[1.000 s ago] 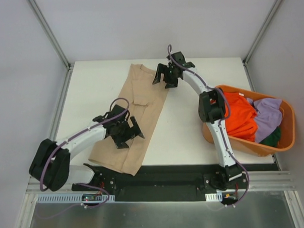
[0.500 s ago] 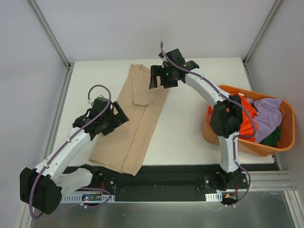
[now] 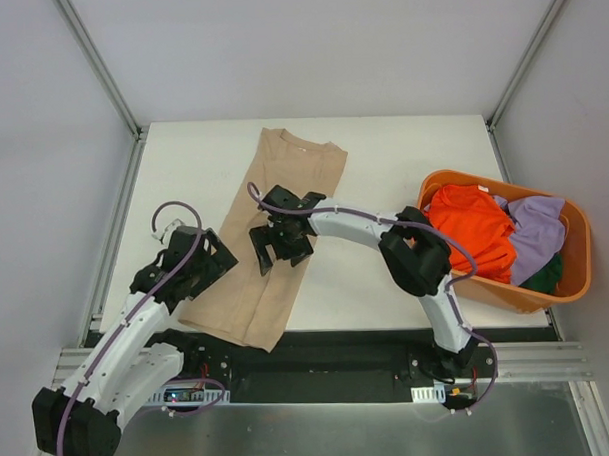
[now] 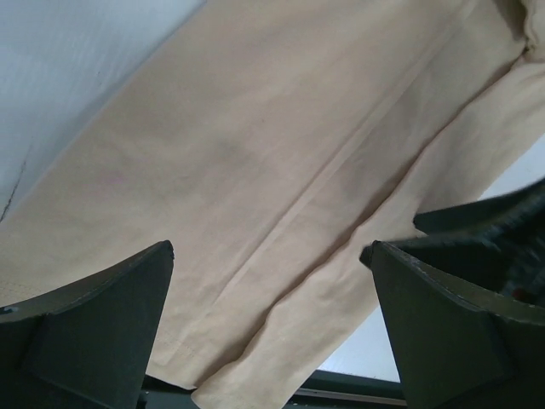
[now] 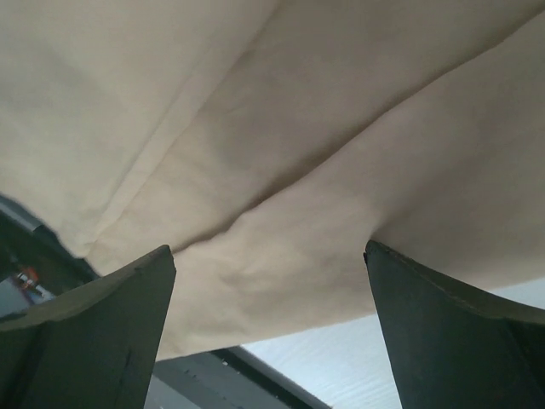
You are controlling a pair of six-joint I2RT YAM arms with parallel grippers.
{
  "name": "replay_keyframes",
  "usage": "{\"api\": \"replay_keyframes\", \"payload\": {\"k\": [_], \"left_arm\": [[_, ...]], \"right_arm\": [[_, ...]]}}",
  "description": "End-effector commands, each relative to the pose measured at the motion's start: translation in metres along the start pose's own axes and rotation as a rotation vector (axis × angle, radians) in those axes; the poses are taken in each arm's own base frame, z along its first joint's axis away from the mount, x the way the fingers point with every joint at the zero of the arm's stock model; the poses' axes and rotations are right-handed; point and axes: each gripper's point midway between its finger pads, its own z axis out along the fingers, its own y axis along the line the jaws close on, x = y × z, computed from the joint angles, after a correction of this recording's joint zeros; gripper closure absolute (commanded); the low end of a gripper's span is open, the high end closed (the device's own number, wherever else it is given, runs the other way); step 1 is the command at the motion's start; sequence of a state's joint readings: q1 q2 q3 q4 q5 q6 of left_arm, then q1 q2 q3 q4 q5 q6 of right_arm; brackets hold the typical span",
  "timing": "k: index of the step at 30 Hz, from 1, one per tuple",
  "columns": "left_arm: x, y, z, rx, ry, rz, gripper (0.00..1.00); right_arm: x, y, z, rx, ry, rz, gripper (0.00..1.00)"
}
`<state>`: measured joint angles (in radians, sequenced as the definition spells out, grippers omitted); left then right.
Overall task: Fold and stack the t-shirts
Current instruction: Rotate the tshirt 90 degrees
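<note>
A tan t-shirt (image 3: 275,229) lies folded into a long strip down the middle-left of the white table, its near end hanging over the front edge. It fills the left wrist view (image 4: 255,170) and the right wrist view (image 5: 281,128). My left gripper (image 3: 201,267) is open beside the strip's left edge near the front. My right gripper (image 3: 283,247) is open and empty, hovering over the strip's right side about halfway along. An orange t-shirt (image 3: 475,232), a lavender one (image 3: 537,230) and a dark green one (image 3: 546,273) lie bunched in the basket.
An orange plastic basket (image 3: 576,279) stands at the table's right edge. The white table (image 3: 383,175) ends in a dark front rail (image 3: 329,352). Metal frame posts rise at the back corners.
My right gripper has swung from the shirt's collar end down to the middle of the strip. My left arm has drawn back toward the front left, off the shirt.
</note>
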<state>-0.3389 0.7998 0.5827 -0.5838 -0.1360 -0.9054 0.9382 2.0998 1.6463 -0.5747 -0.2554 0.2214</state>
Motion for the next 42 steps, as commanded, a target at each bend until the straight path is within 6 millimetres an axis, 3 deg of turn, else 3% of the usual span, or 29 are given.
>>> {"api": "replay_keyframes", "payload": {"k": [1, 6, 9, 14, 17, 21, 25, 26, 29, 31, 35, 42], "left_arm": [[-0.008, 0.005, -0.006, 0.004, -0.062, -0.010, 0.01], [-0.007, -0.001, -0.010, 0.044, -0.053, 0.011, 0.01], [-0.007, -0.004, -0.008, 0.051, -0.048, 0.026, 0.01], [0.002, -0.031, -0.004, 0.175, 0.019, 0.100, 0.01], [0.011, -0.042, 0.000, 0.204, 0.070, 0.139, 0.01], [0.025, -0.049, 0.003, 0.222, 0.135, 0.199, 0.01], [0.050, -0.058, 0.004, 0.289, 0.240, 0.244, 0.01], [0.056, -0.060, 0.004, 0.309, 0.267, 0.248, 0.01], [0.079, -0.068, 0.002, 0.366, 0.337, 0.262, 0.05], [0.095, -0.067, 0.001, 0.371, 0.382, 0.271, 0.09], [0.122, -0.061, 0.007, 0.341, 0.423, 0.278, 0.14], [0.141, -0.053, 0.026, 0.217, 0.422, 0.276, 0.36]], "right_arm": [[-0.014, -0.026, 0.002, 0.103, 0.005, 0.049, 0.04], [-0.008, -0.077, 0.019, 0.168, 0.083, 0.129, 0.04], [-0.010, -0.112, 0.019, 0.230, 0.099, 0.174, 0.04], [-0.052, -0.172, -0.006, 0.276, 0.016, 0.249, 0.04], [-0.081, -0.195, -0.025, 0.281, -0.025, 0.220, 0.04], [-0.115, -0.195, -0.070, 0.297, -0.112, 0.093, 0.04], [-0.121, -0.164, -0.127, 0.311, -0.225, -0.017, 0.04], [-0.121, -0.146, -0.151, 0.312, -0.296, -0.055, 0.04], [-0.093, -0.129, -0.179, 0.340, -0.411, -0.074, 0.04], [-0.058, -0.126, -0.173, 0.288, -0.450, -0.033, 0.04], [-0.010, -0.126, -0.178, 0.207, -0.574, 0.086, 0.04], [0.036, -0.125, -0.171, 0.134, -0.589, 0.136, 0.04]]}}
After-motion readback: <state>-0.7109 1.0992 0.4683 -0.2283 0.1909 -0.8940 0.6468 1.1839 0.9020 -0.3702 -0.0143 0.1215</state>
